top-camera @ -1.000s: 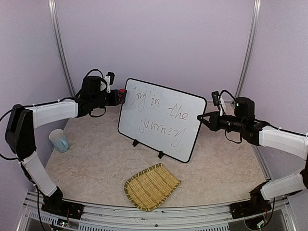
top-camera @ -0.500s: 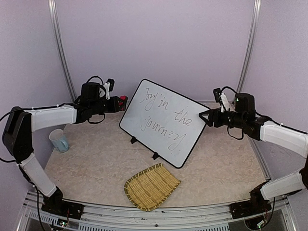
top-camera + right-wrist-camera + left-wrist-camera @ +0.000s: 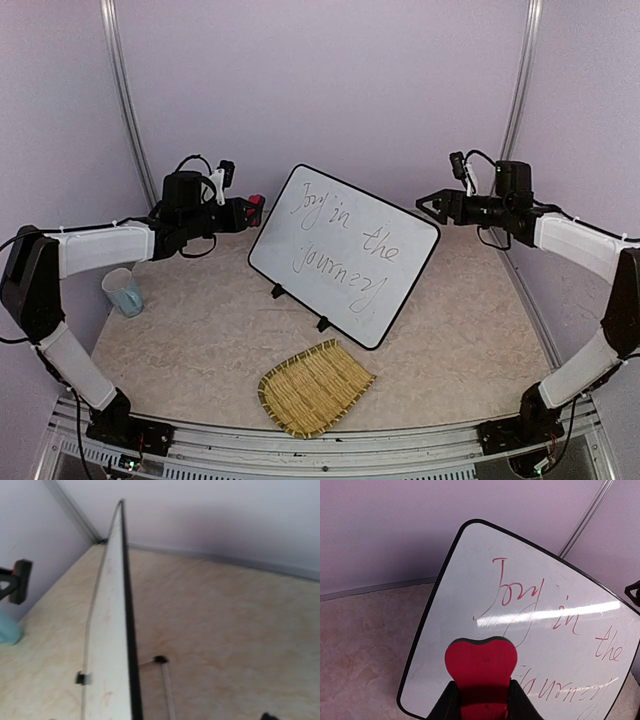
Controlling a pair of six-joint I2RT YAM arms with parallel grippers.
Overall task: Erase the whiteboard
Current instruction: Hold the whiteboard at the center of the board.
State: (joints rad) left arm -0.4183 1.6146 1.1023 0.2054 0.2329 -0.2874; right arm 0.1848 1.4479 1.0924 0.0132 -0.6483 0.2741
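Observation:
The whiteboard (image 3: 343,255) stands tilted on its two black feet mid-table, with "Joy in the journey" handwritten on it. In the left wrist view the whiteboard (image 3: 555,625) fills the centre and right of the frame. My left gripper (image 3: 247,213) hovers just left of the board's upper left corner, shut on a red heart-shaped eraser (image 3: 257,207). That eraser (image 3: 480,664) sticks out between my left fingers (image 3: 451,706), in front of the board. My right gripper (image 3: 430,204) is open, a little above and right of the board's right corner, touching nothing. The right wrist view shows the whiteboard (image 3: 107,645) edge-on.
A woven straw mat (image 3: 315,387) lies near the front edge below the board. A light blue cup (image 3: 123,292) stands at the left under my left arm. Lilac walls and metal posts (image 3: 124,95) close in the back and sides.
My right gripper let go of the board's right edge, opened and drew back up and to the right. The board swung and shifted a little. My left gripper with the eraser barely moved.

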